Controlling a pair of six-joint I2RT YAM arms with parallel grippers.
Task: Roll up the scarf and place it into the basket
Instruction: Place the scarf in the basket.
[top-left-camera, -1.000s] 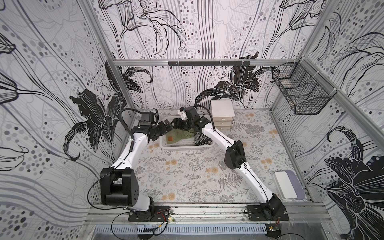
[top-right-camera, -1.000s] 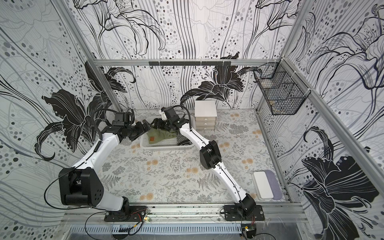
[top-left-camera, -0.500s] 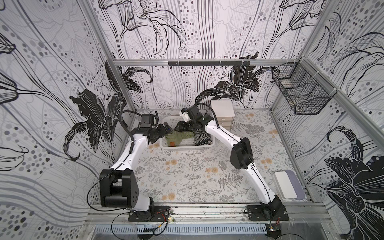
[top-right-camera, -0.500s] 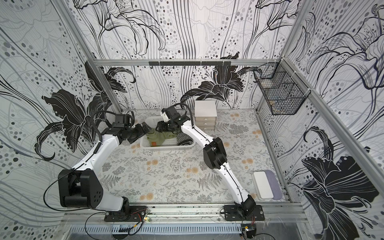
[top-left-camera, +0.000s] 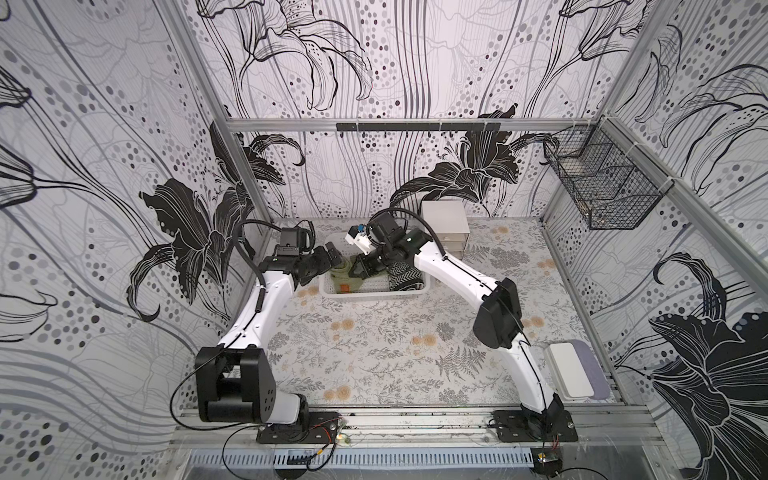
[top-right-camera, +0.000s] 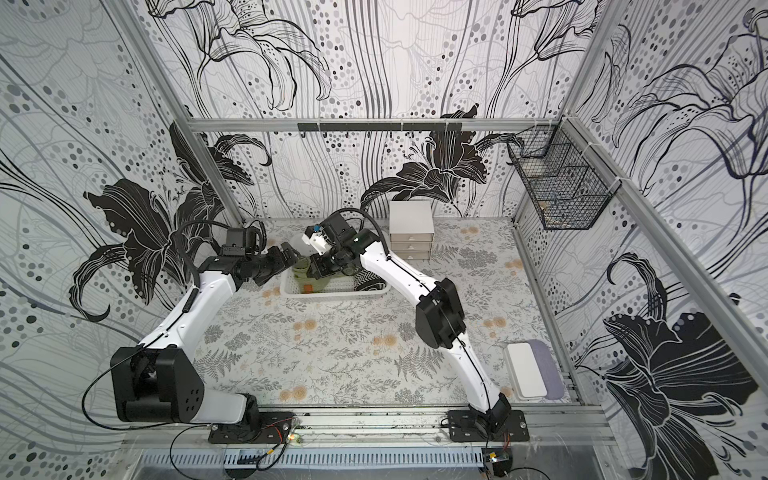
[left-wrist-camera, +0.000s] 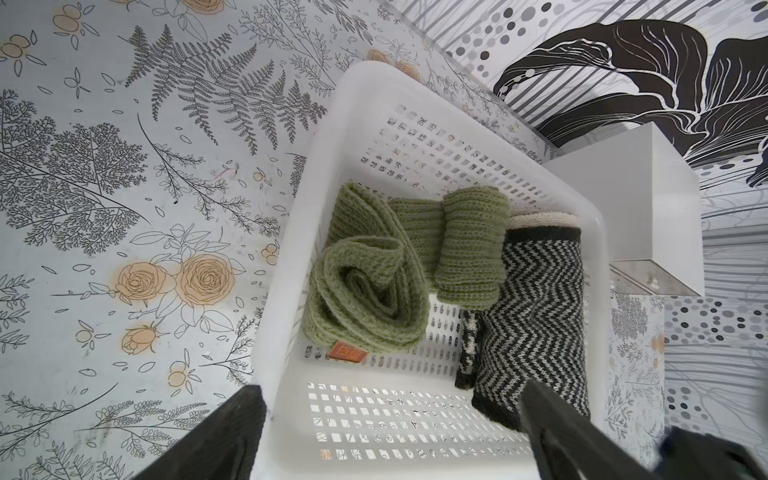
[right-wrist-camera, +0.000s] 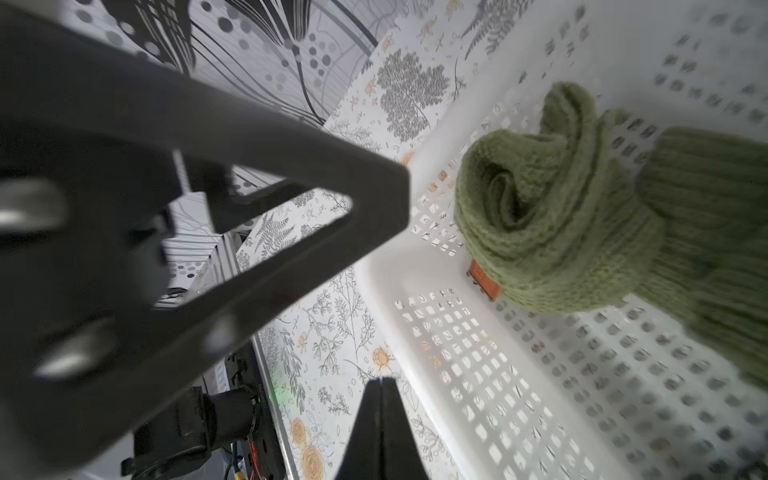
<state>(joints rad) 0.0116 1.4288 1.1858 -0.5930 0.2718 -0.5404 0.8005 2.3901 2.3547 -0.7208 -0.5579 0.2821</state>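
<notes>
right pincer (right-wrist-camera: 380, 399) is clenched on nothing, its fingers pressed flat together, hanging over the basket clear of the scarf. left pincer (left-wrist-camera: 392, 388) is released wide over the basket's end, empty too.

nearest me, at the bench's (top-left-camera: 374, 340) front right corner, a flat white box (top-left-camera: 569, 370) lies on a greyish mat, well apart from the work. the middle of the bench is bare floral cloth.

further out sits the white perforated basket (left-wrist-camera: 282, 291). the green ribbed-knit scarf (left-wrist-camera: 374, 282) lies inside it on the left arm's side: one part is a loose coil with a brown tag at its edge, the other a folded length lying against it. a black-and-white zigzag knit roll (left-wrist-camera: 532, 316) fills the other side, touching the green.

i judge the placing step as good as done, though the coil looks slack. the next move calls for opening the right pincer and taking it back to the green scarf, while the left arm stays about where it is. if a tighter roll is wanted, the coil needs regripping.

just behind the basket stands a small white drawer unit (top-left-camera: 444, 218), drawers shut. farthest, a black wire mesh basket (top-left-camera: 602, 187) hangs on the side wall; i can't tell what it holds.
</notes>
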